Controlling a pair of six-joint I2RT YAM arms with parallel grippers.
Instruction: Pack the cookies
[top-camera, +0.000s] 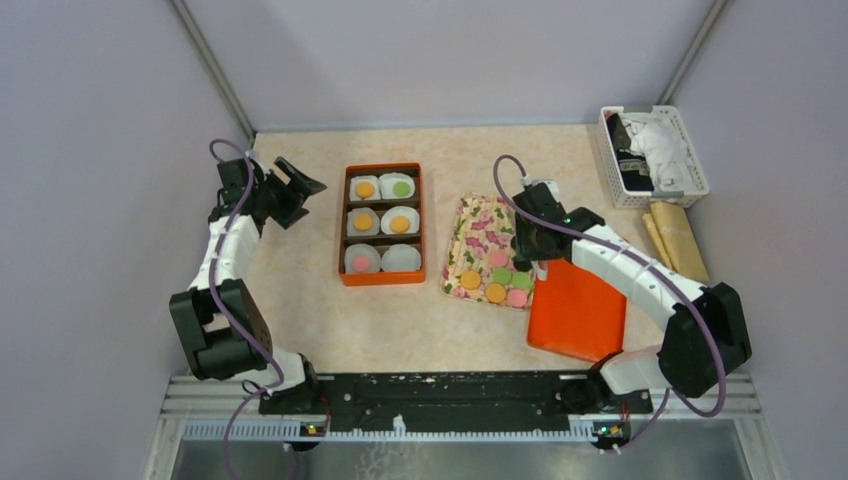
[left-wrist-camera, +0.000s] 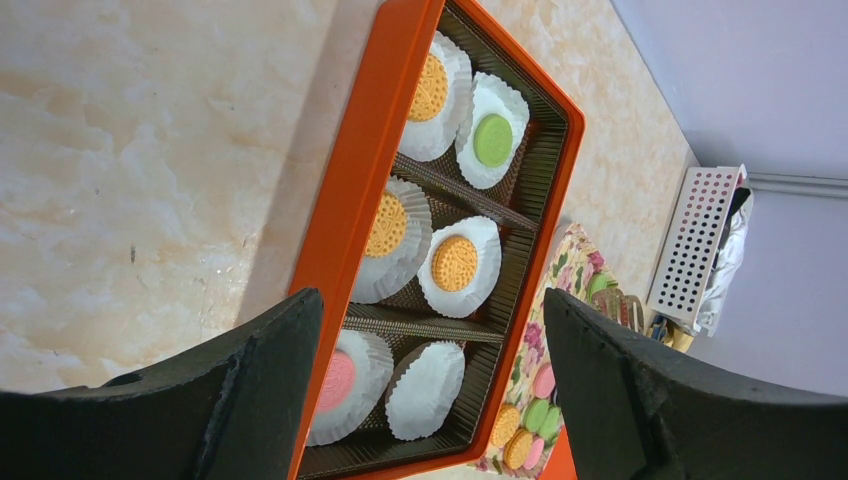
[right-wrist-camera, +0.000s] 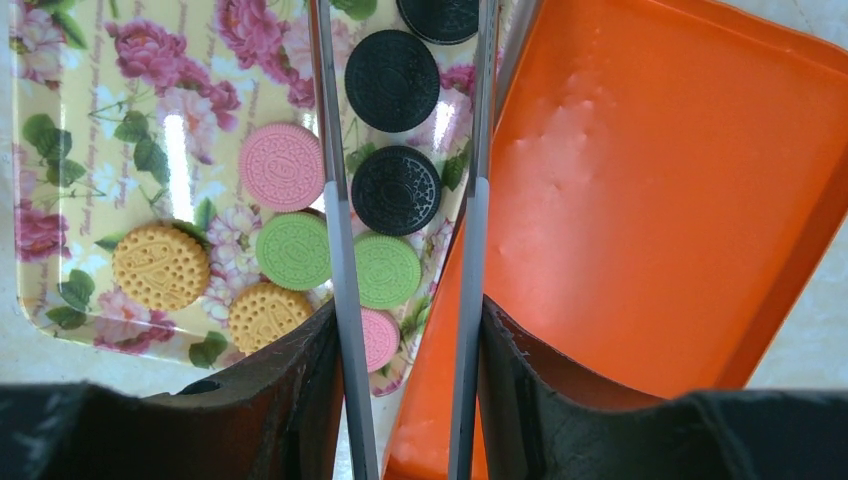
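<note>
Loose cookies (top-camera: 497, 277), orange, pink, green and black, lie on a floral tray (top-camera: 474, 225). My right gripper (top-camera: 530, 245) hangs over them, shut on grey metal tongs (right-wrist-camera: 340, 230). The tong arms straddle a black cookie (right-wrist-camera: 397, 190) without touching it; a green cookie (right-wrist-camera: 386, 270) lies just below it. An orange box (top-camera: 341, 225) holds six white paper cups. Five cups hold a cookie; the near right cup (top-camera: 401, 259) is empty, as the left wrist view (left-wrist-camera: 425, 390) also shows. My left gripper (top-camera: 300, 185) is open and empty, left of the box.
An orange lid (top-camera: 578, 310) lies right of the floral tray, under my right arm. A white basket (top-camera: 652, 157) with cloth and dark items stands at the back right. A tan paper bundle (top-camera: 678, 240) lies in front of it.
</note>
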